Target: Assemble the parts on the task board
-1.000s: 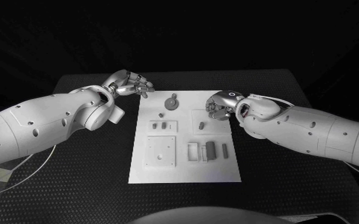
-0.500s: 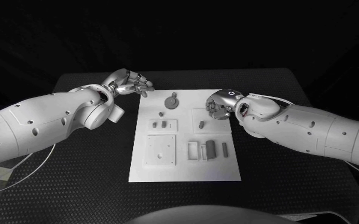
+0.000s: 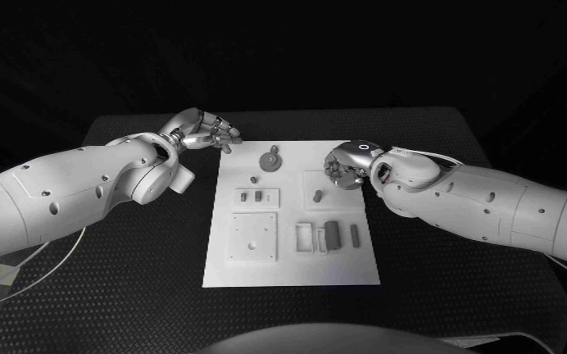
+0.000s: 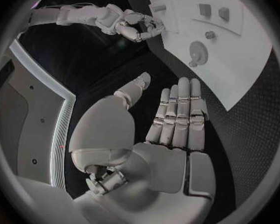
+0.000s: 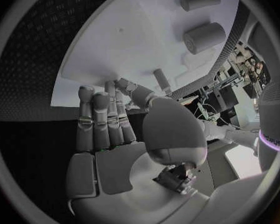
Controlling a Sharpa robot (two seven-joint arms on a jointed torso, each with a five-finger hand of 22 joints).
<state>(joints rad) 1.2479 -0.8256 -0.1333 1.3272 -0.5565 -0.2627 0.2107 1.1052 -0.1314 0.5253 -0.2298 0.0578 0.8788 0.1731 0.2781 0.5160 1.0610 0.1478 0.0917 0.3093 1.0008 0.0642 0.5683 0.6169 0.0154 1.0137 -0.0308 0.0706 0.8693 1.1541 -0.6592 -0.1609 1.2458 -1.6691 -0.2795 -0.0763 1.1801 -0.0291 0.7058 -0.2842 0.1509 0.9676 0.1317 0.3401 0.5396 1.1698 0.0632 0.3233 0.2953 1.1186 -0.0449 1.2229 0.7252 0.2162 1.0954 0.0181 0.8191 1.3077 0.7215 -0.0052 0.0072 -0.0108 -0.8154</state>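
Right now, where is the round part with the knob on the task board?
In the head view the round part lies at the far end of the task board, between the left hand and the right hand, touched by neither.

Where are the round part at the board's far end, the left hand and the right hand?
round part (image 3: 272, 162), head view, middle of its disc.
left hand (image 3: 208, 133), head view, back of the hand.
right hand (image 3: 347, 167), head view, knuckles over the task board (image 3: 289, 268).

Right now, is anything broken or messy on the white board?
Nothing stands out. The task board lies flat and square on the table, its small parts sit tidily, and both the left hand and right hand hold nothing.
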